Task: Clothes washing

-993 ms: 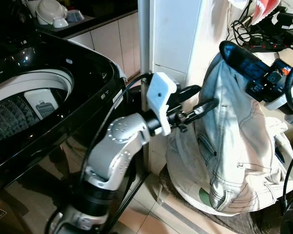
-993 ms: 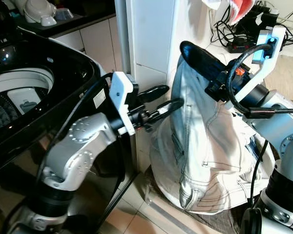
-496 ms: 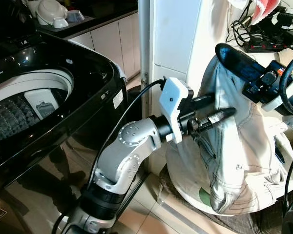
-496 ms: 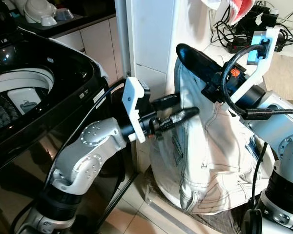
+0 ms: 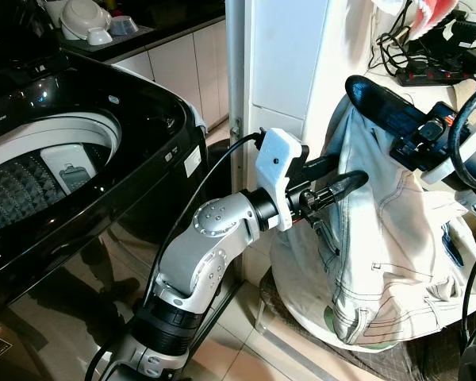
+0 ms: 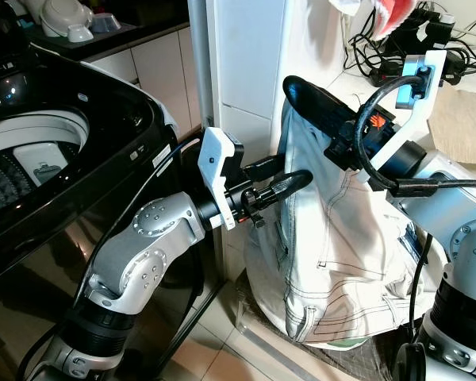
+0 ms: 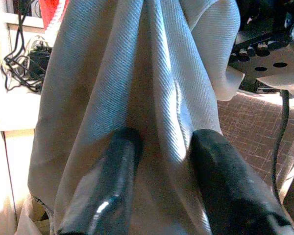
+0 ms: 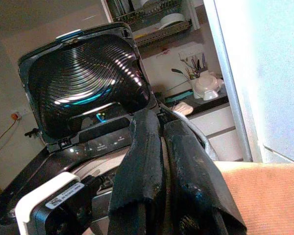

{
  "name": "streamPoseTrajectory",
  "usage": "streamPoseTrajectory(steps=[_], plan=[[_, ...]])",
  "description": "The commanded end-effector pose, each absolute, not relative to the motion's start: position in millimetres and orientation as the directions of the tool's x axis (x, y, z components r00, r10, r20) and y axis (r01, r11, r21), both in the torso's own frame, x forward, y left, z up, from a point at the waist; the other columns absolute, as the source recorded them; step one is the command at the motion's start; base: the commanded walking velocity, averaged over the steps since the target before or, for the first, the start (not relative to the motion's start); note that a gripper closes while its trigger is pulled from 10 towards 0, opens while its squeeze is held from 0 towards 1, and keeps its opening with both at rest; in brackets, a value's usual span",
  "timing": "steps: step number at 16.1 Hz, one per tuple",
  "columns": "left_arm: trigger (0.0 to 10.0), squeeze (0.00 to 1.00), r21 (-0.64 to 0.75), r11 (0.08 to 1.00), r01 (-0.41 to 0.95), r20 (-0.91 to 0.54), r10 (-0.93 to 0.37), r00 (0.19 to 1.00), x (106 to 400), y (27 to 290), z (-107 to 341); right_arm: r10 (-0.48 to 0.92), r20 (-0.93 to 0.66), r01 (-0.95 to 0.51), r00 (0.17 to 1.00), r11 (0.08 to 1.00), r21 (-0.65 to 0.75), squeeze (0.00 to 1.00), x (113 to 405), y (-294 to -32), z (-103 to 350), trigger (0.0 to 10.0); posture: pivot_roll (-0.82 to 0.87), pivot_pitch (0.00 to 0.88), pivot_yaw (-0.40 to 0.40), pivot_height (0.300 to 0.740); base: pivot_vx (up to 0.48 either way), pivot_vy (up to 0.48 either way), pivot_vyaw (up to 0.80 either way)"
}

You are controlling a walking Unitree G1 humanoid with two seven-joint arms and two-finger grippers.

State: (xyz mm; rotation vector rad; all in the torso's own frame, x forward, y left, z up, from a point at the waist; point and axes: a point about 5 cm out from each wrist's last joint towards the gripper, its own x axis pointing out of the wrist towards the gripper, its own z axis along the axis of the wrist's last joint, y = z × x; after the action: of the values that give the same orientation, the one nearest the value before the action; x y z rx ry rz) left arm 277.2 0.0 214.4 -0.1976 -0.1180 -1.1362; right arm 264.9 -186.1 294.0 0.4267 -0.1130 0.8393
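I read this as a home kitchen-laundry corner: top-load washing machine, dish rack, cabinets, tiled floor.

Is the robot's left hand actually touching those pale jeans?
Touching. The left wrist view shows both black fingers pressed against the jeans, fabric bunched between them.

The washer stands at 9 o'clock, a pillar at 12. The jeans hang at 3 from the right hand; the left hand touches them from the washer's side.

1 pr pale jeans, 1 washer, 2 grippers.
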Motion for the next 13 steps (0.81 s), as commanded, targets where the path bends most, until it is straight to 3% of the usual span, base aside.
streamPoseTrajectory(steps=[1,13], plan=[[0.0,0.0,-0.095,0.396,0.913,0.201,-0.891,0.407,275.9,-0.5,217.7,0.711,0.296,-0.769,0.638,0.569,0.292,0.0,260.1,-182.9,300.2,0.0,-0.11,0.0,0.024,0.74,0.0,0.0,0.0],[0.0,0.0,-0.115,0.416,0.902,0.177,-0.885,0.431,281.3,4.1,214.9,0.7,0.287,-0.756,0.654,0.587,0.29,0.0,260.9,-182.3,300.3,0.0,-0.12,0.0,0.034,0.74,0.0,0.0,0.0]])
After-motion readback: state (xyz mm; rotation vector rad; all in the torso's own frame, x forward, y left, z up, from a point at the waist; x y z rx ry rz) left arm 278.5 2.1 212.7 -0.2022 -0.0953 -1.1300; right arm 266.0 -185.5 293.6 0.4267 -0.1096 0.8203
